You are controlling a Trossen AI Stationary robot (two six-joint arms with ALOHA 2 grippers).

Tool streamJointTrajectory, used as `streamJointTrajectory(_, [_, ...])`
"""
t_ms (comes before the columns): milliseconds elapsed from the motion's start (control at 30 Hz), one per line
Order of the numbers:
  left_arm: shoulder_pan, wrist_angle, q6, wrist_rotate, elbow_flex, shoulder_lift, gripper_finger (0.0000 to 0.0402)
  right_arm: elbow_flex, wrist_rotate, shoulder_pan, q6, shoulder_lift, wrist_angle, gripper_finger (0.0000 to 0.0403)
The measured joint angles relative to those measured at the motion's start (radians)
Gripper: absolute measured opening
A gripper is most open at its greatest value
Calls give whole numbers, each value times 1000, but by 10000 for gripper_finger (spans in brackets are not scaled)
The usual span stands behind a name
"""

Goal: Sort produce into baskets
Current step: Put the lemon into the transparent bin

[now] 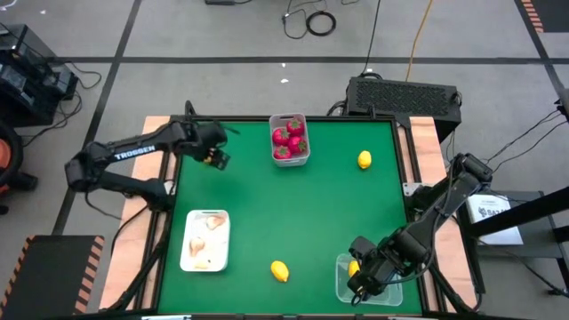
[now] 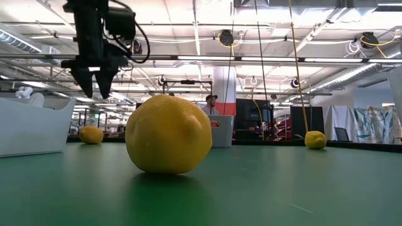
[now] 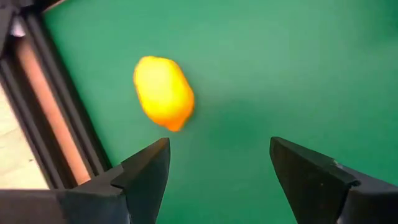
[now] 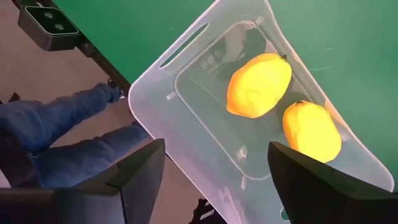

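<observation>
My left gripper [image 1: 213,157] is open at the table's far left, above a yellow lemon [image 3: 163,92] that lies on the green mat near the left edge. The low view shows this lemon [image 2: 91,134] below the gripper [image 2: 94,91]. In the high view the arm hides it. My right gripper [image 1: 363,277] is open and empty over the clear plastic tub [image 4: 186,81] at the near right. Two lemons [image 4: 258,84] [image 4: 311,130] lie in the tub. Two more lemons [image 1: 280,271] [image 1: 364,160] lie on the mat.
A grey-white bin [image 1: 290,140] with red round pieces stands at the far middle. A white tray [image 1: 205,240] with garlic bulbs lies at the near left. A person's legs in jeans [image 4: 56,130] show beyond the table's near right edge.
</observation>
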Motion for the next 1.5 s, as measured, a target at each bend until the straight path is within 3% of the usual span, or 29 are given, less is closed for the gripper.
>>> streamJointTrajectory(267, [211,104,50,44,-64,0,283,0,17,1,-1,0,3,274])
streamJointTrajectory(467, [295,190,21,84,-135,0,283,0,52,1,-3,0,4,274])
streamJointTrajectory(833, [334,334,-7,86,-218,18,283,0,98,1,-27,0,4,274])
streamJointTrajectory(1267, [334,474,-31,72,-256,210,283,0,98,0,-34,-1,3,274])
streamJointTrajectory(1500, [332,501,-22,72,-256,245,283,0,98,1,-26,-1,10,274])
